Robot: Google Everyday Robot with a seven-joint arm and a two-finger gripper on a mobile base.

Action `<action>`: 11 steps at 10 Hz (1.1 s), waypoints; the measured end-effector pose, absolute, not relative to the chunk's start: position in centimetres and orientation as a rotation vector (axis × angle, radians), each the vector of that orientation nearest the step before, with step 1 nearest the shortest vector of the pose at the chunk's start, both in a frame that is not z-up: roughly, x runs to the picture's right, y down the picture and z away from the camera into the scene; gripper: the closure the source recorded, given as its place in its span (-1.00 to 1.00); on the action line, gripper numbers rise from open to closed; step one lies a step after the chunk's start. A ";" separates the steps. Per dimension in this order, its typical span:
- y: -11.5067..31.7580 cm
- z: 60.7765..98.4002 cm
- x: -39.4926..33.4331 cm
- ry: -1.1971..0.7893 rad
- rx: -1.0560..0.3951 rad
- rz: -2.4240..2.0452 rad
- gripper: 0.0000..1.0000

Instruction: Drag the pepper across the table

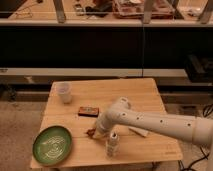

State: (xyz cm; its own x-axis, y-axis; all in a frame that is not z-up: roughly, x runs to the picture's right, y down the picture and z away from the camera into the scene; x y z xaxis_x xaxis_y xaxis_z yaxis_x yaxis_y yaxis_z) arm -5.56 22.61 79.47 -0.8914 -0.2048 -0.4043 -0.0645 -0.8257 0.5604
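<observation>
The pepper is a small dark-red sliver held in my gripper on the light wooden slatted table, just right of the green plate. My gripper comes in from the right on a white arm and is down at the tabletop, holding the pepper's right end. Its tip hides part of the pepper.
A green plate lies at the front left. A clear plastic cup stands at the back left. A brown flat box lies just behind the gripper. A small white bottle stands in front of the arm. A pale flat item lies under the arm.
</observation>
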 end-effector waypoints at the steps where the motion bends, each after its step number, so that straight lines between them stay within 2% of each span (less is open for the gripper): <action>1: 22.9 79.3 -5.8 -0.897 0.713 -2.858 0.38; 11: 25.3 76.7 -6.8 -0.942 0.802 -2.911 0.38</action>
